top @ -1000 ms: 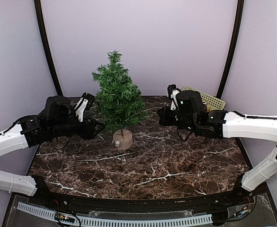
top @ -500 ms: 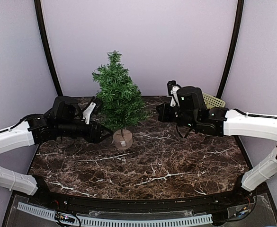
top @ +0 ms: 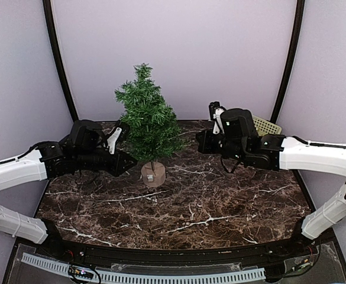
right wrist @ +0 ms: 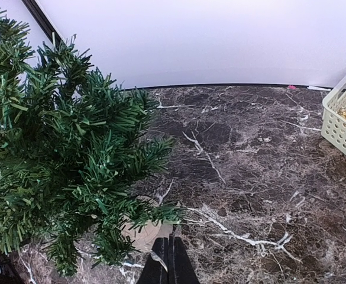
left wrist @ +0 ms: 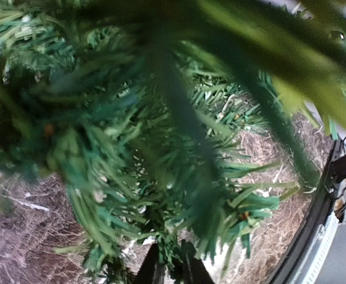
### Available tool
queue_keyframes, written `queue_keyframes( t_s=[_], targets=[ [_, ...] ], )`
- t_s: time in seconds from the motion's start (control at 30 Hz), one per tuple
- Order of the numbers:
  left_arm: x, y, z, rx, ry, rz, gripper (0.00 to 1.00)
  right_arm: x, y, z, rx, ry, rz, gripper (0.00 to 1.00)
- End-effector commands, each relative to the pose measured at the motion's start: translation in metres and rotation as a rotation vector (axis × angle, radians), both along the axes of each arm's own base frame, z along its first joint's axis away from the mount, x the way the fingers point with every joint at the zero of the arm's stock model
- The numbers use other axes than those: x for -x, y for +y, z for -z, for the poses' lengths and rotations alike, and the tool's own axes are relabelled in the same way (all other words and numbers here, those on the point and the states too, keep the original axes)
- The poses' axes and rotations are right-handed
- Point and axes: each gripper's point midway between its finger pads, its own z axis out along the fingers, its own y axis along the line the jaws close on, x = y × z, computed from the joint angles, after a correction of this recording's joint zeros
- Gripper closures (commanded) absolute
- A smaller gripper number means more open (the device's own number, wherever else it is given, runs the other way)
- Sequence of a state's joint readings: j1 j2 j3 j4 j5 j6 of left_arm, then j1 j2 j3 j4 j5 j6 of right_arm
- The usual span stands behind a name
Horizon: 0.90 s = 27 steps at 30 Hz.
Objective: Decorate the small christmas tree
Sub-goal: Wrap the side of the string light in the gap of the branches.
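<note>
- Dark marble table (top: 208, 213) against a plain lilac wall; the tree (top: 147, 127) stands upright on its wooden stump, just left of centre in the top view
- Left pincer (top: 127, 162) sits at the tree's lower left skirt, the nearer of the two; its fingers (left wrist: 153, 271) stand close with needles between, seemingly pinching a low twig
- Right pincer (top: 201, 142) hangs right of the tree, just clear of the branch tips, pressed together and empty

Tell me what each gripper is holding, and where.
Left gripper looks pinched on a low branch tip of the small christmas tree; right gripper is shut with nothing visible in it.
</note>
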State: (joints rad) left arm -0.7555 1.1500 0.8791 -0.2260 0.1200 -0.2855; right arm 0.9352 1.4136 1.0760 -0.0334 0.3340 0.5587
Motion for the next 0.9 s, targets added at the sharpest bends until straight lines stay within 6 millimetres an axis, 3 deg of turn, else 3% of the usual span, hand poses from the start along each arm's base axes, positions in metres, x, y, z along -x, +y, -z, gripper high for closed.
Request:
queue_keyframes(
  t_s=[0.0,0.17,0.53,0.87],
  targets=[
    [-0.002,0.004,-0.014,0.034,-0.042,-0.033,0.94,-0.002,-0.011,-0.024,-0.032,-0.041,0.030,1.00],
    [-0.002,0.010,-0.011,0.030,-0.037,-0.060,1.00,-0.004,-0.026,-0.027,-0.032,-0.039,0.064,1.00],
    [-0.001,0.014,-0.004,0.025,-0.013,-0.084,1.00,-0.003,-0.071,-0.035,-0.028,-0.044,0.134,1.00],
    [-0.002,0.016,-0.002,0.035,-0.006,-0.108,1.00,0.043,-0.069,0.012,-0.084,0.108,-0.018,1.00]
  ],
)
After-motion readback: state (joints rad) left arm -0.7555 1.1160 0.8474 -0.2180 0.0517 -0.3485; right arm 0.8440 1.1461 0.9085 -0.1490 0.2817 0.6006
